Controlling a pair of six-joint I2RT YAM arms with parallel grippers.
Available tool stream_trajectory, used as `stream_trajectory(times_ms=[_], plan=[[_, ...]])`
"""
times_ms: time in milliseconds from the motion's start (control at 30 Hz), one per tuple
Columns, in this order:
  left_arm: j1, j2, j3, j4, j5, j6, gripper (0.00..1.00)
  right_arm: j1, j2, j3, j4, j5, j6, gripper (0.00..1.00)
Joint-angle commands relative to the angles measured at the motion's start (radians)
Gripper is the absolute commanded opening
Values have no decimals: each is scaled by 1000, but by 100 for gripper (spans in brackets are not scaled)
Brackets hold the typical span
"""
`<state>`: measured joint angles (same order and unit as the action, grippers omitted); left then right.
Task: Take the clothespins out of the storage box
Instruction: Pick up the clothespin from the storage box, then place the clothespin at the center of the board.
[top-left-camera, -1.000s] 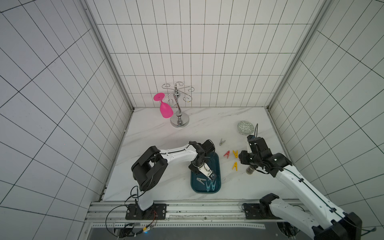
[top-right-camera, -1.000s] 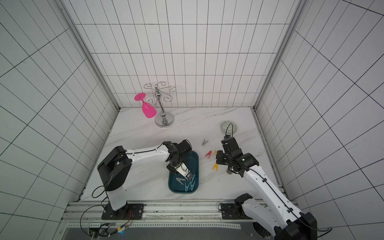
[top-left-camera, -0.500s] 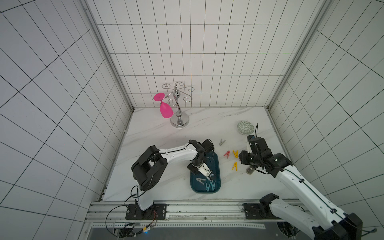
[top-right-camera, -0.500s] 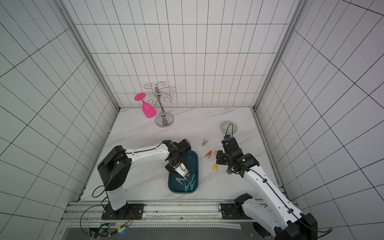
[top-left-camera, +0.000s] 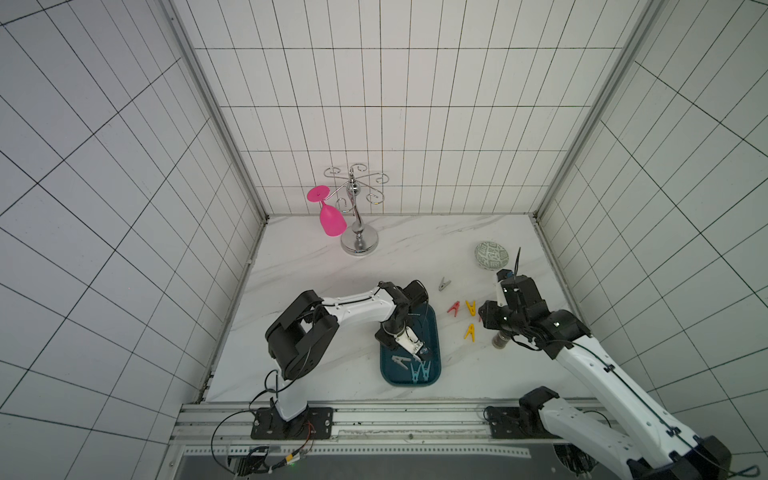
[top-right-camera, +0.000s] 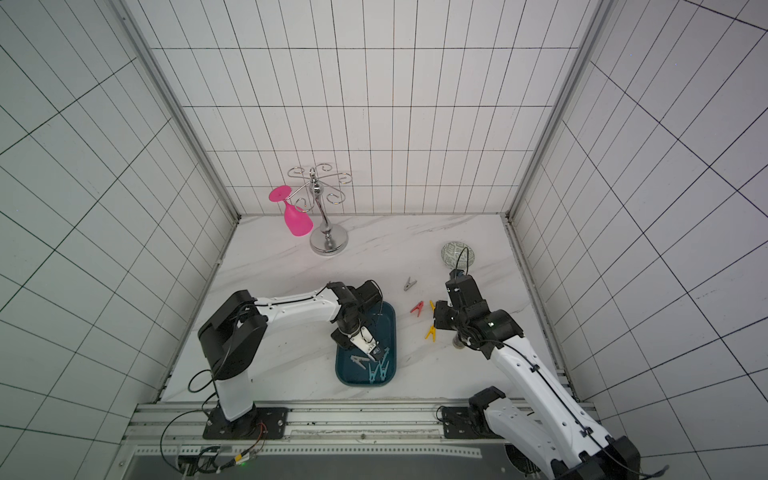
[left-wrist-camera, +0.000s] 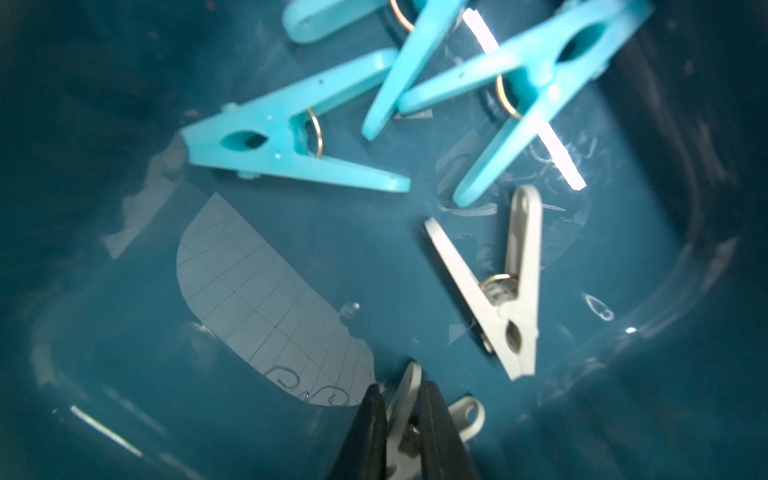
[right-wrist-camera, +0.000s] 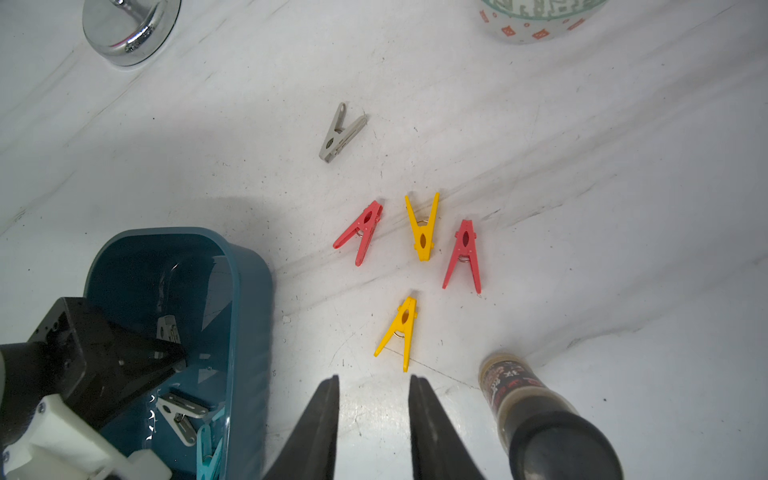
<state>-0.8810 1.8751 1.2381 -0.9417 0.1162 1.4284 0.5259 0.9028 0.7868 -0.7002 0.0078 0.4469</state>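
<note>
Inside the shallow teal plastic storage box (left-wrist-camera: 124, 353), the left gripper (left-wrist-camera: 400, 388) jaws clamp a grey plastic clothespin (left-wrist-camera: 404, 395). The right gripper (right-wrist-camera: 374, 378) jaws stand apart, empty, near a yellow plastic clothespin (right-wrist-camera: 401, 328).

Pink glass (top-left-camera: 332, 220) hangs on chrome rack (top-left-camera: 359, 243); patterned bowl (top-left-camera: 492, 255) and dark-capped jar (top-left-camera: 500, 340) sit apart

Gloss is being shown by the dark teal plastic storage box (left-wrist-camera: 124, 316), smooth satin by the light blue plastic clothespins (left-wrist-camera: 282, 137).
</note>
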Motion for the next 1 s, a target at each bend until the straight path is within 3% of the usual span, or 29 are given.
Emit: stream_trajectory(times_ms=[0, 233, 433, 733, 967], plan=[[8, 22, -15, 22, -12, 5, 17, 7, -14, -26, -3, 8, 12, 32], [10, 12, -9, 30, -1, -9, 13, 8, -6, -23, -2, 9, 4, 32], [11, -35, 54, 18, 62, -92, 9, 8, 9, -18, 9, 5, -2, 32], [59, -171, 113, 95, 159, -446, 1, 9, 61, 8, 19, -13, -26, 32], [174, -282, 59, 259, 36, -845, 3, 32, 114, 39, 31, -41, -66, 33]])
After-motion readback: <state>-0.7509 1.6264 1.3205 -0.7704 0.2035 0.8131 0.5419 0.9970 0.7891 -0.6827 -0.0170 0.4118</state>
